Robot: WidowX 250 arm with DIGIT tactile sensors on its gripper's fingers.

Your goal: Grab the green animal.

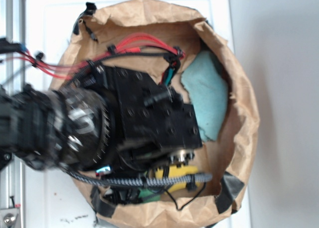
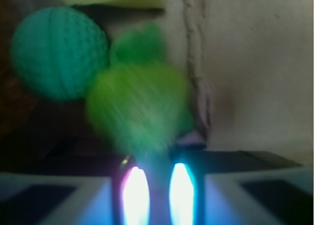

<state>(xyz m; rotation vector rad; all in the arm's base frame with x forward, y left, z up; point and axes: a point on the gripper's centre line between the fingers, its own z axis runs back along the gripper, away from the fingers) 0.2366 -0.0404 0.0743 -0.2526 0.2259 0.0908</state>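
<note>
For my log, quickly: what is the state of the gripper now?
Gripper: fingers close together, lower part of the blurred green animal between them; a firm grip cannot be told.

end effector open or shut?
Nearly shut: wrist view shows the fingers a narrow gap apart under the blurred animal. Grip: cannot tell.

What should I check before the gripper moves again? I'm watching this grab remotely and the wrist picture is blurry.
1. Green animal in wrist view: ok.
2. Toy lined up with gripper: ok, its lower end sits between the fingertips.
3. Firm hold on toy: cannot tell, blurred.
4. Green ball apart from the fingers: ok, up left.
5. Toy visible in exterior view: not ok, the arm hides it inside the paper bag.
</note>
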